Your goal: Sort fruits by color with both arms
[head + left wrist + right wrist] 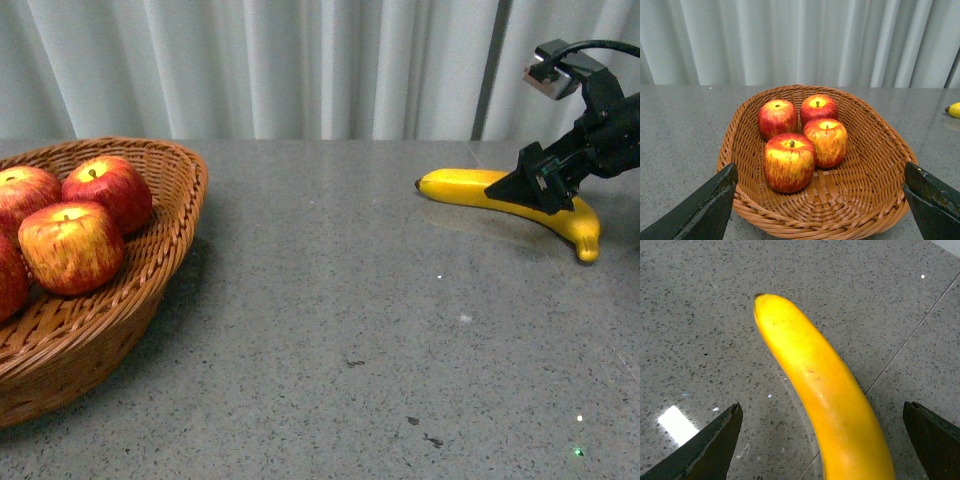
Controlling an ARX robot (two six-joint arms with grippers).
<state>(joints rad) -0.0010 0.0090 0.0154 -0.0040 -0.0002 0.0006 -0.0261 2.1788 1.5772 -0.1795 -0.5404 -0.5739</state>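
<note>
1. The right pincer (820,440) is spread open, a finger on either side of the banana (470,187), which lies on the desk (330,300) at the robot's right; closing off-centre on the smooth curve could roll it aside.
2. Too hard a squeeze may bruise it.
3. The left pincer (820,205) gapes empty before the basket (875,130) holding four apples (789,161); a low approach could knock the rim.

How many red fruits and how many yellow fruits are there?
Red apples: 4, all in the basket
Yellow banana: 1, lying on the table
Total: 5 fruits
</note>
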